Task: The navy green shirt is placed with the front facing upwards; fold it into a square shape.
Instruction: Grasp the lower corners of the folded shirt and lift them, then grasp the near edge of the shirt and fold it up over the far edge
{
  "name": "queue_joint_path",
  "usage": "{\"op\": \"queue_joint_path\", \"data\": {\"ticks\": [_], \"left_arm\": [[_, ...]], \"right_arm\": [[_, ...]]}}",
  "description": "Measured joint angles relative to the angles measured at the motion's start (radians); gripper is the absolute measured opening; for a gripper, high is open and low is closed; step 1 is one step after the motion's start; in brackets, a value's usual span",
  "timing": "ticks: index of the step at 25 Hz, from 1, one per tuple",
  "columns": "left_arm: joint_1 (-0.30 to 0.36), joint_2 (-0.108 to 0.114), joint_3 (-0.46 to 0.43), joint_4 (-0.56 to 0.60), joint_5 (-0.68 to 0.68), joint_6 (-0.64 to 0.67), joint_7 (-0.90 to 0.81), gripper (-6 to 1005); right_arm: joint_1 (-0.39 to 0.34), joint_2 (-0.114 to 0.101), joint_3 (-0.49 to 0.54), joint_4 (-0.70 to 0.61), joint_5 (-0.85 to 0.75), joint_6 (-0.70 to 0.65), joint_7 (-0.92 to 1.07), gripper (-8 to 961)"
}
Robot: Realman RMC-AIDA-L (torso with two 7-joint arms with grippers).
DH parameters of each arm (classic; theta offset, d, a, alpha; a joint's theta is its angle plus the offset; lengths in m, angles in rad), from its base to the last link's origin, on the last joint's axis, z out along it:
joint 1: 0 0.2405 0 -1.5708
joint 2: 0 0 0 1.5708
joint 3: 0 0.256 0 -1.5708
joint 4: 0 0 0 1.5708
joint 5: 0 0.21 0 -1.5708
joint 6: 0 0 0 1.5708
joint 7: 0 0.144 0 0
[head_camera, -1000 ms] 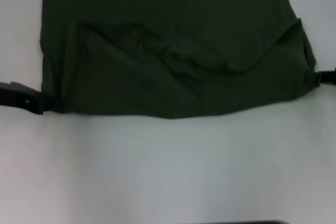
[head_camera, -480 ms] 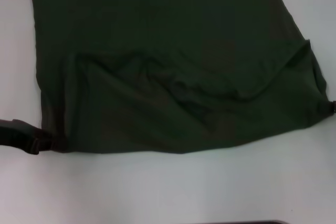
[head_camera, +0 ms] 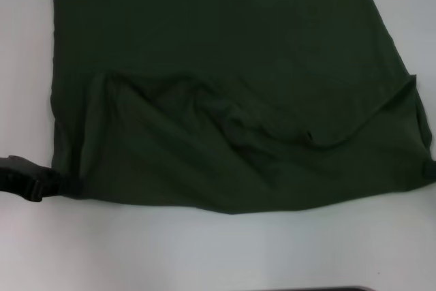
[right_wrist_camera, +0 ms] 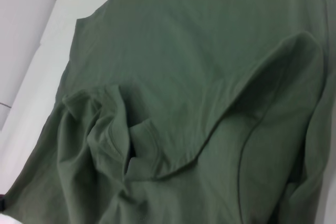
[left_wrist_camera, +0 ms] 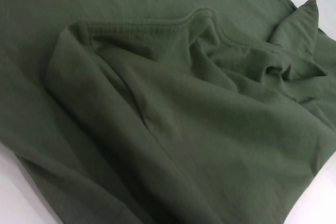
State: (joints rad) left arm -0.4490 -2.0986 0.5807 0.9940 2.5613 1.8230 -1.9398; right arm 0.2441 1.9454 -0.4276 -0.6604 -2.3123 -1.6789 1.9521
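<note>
The navy green shirt (head_camera: 225, 86) lies spread across the white table (head_camera: 218, 250), plain green side showing in the head view with no lettering visible, and its near portion is doubled over so a hemmed edge runs in a slack, wavy line across the middle of the cloth. The left gripper (head_camera: 60, 185) sits at the shirt's near left corner, touching the fabric edge; the right gripper (head_camera: 429, 170) shows only as a dark sliver at the far right edge of the picture, against the near right corner. Each looks to be pinching its corner, with both pairs of jaws nearly shut. The step in hand seems to be dragging the whole shirt toward the near side of the table. To do it well, both corners should travel level and at equal pace, pulled gently apart so the sag and bunched wrinkles in the middle of the flap flatten out, and the hem should lie parallel to the far edge before either corner is let go
</note>
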Motion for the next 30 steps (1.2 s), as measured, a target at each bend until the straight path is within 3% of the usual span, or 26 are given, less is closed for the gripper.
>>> {"op": "queue_joint_path", "data": {"ticks": [30], "left_arm": [[-0.003, 0.012, -0.002, -0.009, 0.131, 0.083, 0.019, 25]], "right_arm": [[-0.088, 0.001, 0.119, 0.002, -0.063, -0.028, -0.021, 26]]}}
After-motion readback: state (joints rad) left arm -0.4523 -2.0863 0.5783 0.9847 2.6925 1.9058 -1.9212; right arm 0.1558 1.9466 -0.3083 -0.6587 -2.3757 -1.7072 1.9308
